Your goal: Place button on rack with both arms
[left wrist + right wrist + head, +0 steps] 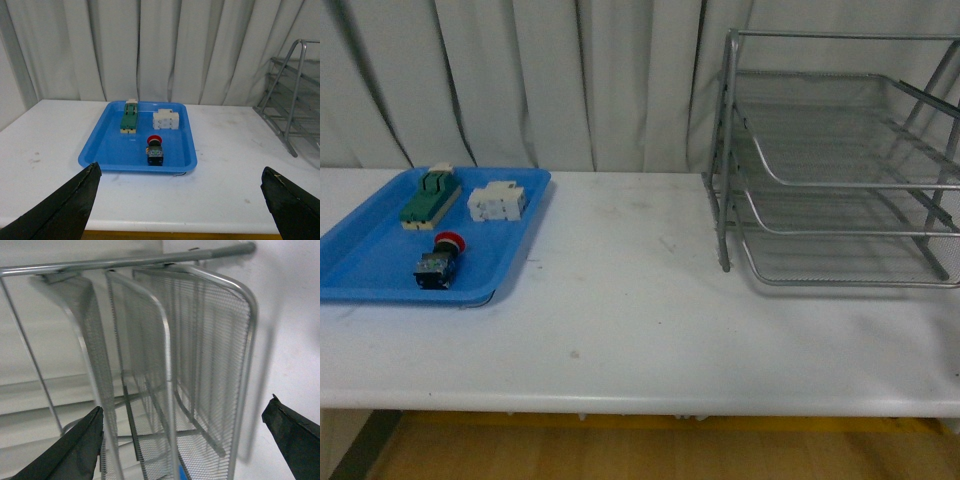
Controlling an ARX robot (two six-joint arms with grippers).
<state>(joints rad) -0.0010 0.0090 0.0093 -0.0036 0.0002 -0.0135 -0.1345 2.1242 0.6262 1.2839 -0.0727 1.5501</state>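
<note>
The small push button with a red mushroom cap, silver collar and black-and-blue blocky body [440,258] [155,150] lay near the front edge of the flat blue plastic tray [370,262] [110,150], apparently on its side with the cap pointing away from me. I judged it light, rigid and not fragile. The domed cap looked smooth and likely to slip, so the flat opposite faces of the body were the place to take hold.

Behind it in the tray lay a green-and-beige switch block [430,197] and a white terminal block [497,202], both apart from the button.

My left gripper [180,170] faced the tray from the near side, its fingers [70,205] spread wide and holding nothing.

The large silver wire-mesh three-tier rack [860,186] [248,340] stood well apart, across the white table [640,320]. My right gripper [185,407] was near it, fingers likewise apart and empty.
</note>
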